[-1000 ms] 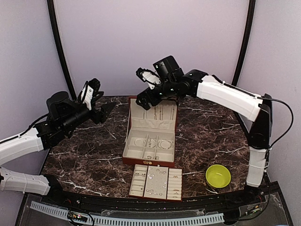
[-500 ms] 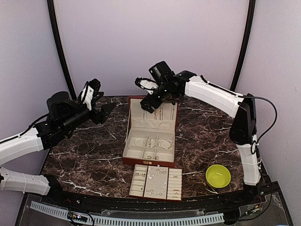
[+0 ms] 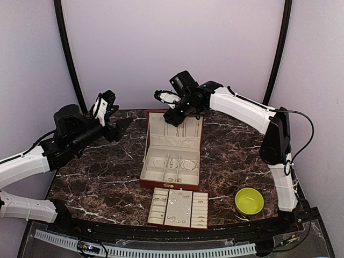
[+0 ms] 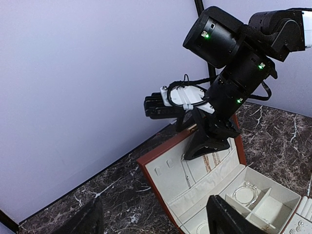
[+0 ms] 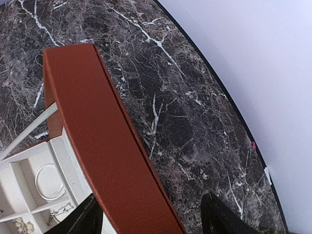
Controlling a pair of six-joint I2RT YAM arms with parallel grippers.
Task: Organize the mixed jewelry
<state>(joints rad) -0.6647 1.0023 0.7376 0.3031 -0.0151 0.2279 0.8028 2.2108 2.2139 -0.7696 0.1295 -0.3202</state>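
On the marble table [image 3: 97, 177] by lilac walls [image 3: 161, 43], box [image 3: 169, 186] and tray [image 3: 157, 217] hold silvery jewelry [image 3: 173, 201]; left gripper [image 4: 156, 204] and right gripper [image 5: 151, 209] are part open.

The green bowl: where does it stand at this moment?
In the top view, the green bowl stands on the table at the near right, to the right of the small tray, apart from it.

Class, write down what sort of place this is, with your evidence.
Probably a robot lab booth: two arms bolted to a marble-look table, plain flat-panelled backdrop, jewelry box staged centre.
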